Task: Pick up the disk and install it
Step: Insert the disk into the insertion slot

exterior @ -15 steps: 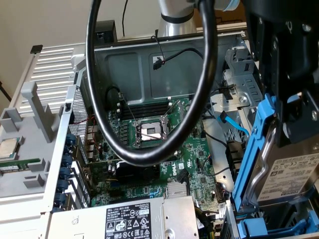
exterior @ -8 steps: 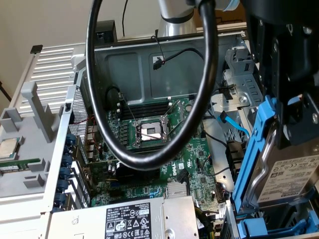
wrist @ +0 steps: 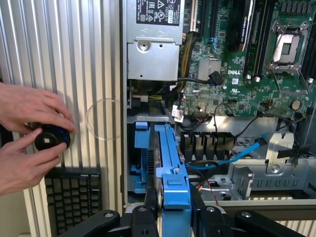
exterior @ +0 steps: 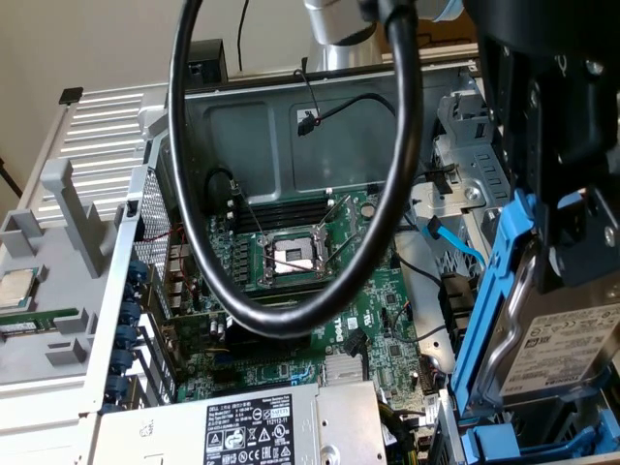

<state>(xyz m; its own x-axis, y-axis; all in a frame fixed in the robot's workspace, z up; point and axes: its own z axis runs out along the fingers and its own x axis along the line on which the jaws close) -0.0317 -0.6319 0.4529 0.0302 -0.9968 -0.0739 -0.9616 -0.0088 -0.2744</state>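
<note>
Blue plastic is seen clipped around the disk (exterior: 567,354), whose silver face and white label are turned toward the exterior view's lower right corner. The disk is held on edge and tilted at the exterior view's right, just beside the motherboard (exterior: 378,339) and above the blue rails of the drive bay (exterior: 523,446). The gripper (wrist: 174,212) is closed partway onto it. In the wrist view a black finger (wrist: 148,219) is set against each side of the blue frame (wrist: 170,148), so the frame is clamped between them. How far the disk's far end has entered the bay cannot be told.

An empty processor socket (exterior: 291,257) is seen at the centre of the exterior view, ringed by a thick black cable (exterior: 281,318) that hangs in the foreground. A grey power supply (exterior: 242,426) is placed along the lower edge, and a small square chip (exterior: 15,289) is laid at the far left.

In the wrist view, a round black knob (wrist: 49,138) is gripped by one hand (wrist: 29,106) and a second hand (wrist: 24,165) over a ribbed grey panel (wrist: 94,59), near a keyboard (wrist: 71,197).
</note>
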